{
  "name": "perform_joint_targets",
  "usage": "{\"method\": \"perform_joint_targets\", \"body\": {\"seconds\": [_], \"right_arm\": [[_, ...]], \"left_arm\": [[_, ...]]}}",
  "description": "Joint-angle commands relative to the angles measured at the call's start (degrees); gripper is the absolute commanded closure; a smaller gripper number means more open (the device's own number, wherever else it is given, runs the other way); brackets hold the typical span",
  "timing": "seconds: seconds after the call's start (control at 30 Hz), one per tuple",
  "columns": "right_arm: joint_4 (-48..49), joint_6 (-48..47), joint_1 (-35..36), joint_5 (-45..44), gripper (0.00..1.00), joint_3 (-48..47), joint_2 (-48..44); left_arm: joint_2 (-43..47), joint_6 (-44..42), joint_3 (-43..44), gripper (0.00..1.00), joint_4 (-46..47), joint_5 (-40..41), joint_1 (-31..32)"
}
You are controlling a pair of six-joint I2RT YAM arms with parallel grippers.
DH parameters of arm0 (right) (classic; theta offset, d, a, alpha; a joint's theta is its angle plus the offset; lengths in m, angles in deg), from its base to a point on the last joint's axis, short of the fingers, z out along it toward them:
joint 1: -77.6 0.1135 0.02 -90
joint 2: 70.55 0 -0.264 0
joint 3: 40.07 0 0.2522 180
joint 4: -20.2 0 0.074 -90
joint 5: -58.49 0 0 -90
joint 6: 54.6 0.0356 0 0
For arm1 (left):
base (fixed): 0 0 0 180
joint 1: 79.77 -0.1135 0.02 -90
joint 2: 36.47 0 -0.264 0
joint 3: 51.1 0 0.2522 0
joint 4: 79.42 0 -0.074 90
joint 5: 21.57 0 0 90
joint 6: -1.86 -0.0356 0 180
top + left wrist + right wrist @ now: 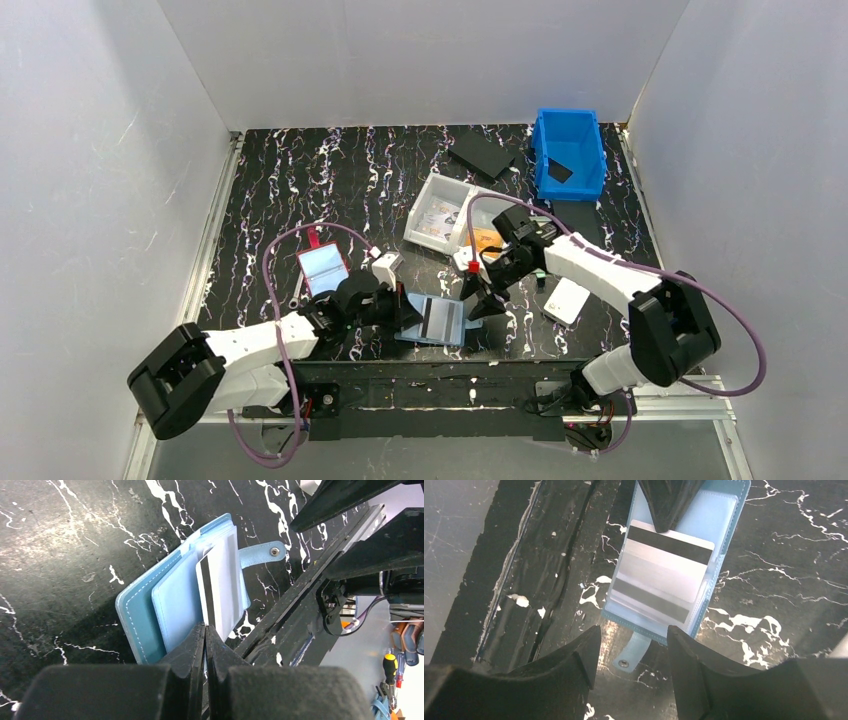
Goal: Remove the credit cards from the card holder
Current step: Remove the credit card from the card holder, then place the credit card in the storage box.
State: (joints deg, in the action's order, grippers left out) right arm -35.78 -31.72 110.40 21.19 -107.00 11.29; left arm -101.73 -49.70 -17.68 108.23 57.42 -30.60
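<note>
Two black-and-white robot arms reach over a black, white-veined marble-pattern table (300,170) and meet near its front edge. Between them lies the flat light-blue bifold card holder (440,322), spread open on the table with its stitched panels and clear pockets facing up.

The left gripper (205,630) has its fingers pressed together on the near edge of a white plastic credit card (664,575) with a black magnetic stripe. This card sticks partly out of a pocket. From the wrist view it is hard to say whether the clear pocket film is caught in the pinch as well. A second striped card seems to sit deeper in the pockets beneath it.

The right gripper (633,632) hangs just above the opposite end of the holder, fingers spread and holding nothing. The holder's small blue snap tab (631,652) lies between and below its fingertips.

Handling, as a judgement: the holder is light, soft and floppy, and will probably slide or lift with the card unless it is pinned down, best on a bare panel or the tab. The card is thin, stiff and slick. It is best gripped flat across its exposed edge and drawn straight along the pocket, since a tilted pull could jam it against the film.
</note>
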Motion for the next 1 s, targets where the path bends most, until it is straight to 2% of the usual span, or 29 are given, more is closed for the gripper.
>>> {"method": "perform_joint_targets", "body": {"seconds": [0.0, 0.47, 0.77, 0.97], "right_arm": [[3.7, 6.7, 1.5, 2.2, 0.39, -4.1, 3.1], [-2.2, 6.9, 3.8, 0.7, 0.39, -14.1, 9.2], [-3.0, 13.7, 4.2, 2.8, 0.37, -20.1, 8.5], [-3.3, 17.0, 4.2, 4.4, 0.35, -19.2, 7.9]], "left_arm": [[3.5, -4.1, 2.5, 1.00, -5.6, -0.9, -1.3], [9.4, -11.8, 8.5, 1.00, -21.0, -2.1, -4.6], [11.7, -17.5, 12.3, 1.00, -18.7, -8.4, -4.6], [9.8, -18.4, 15.1, 1.00, -18.2, -11.3, -4.6]]}}
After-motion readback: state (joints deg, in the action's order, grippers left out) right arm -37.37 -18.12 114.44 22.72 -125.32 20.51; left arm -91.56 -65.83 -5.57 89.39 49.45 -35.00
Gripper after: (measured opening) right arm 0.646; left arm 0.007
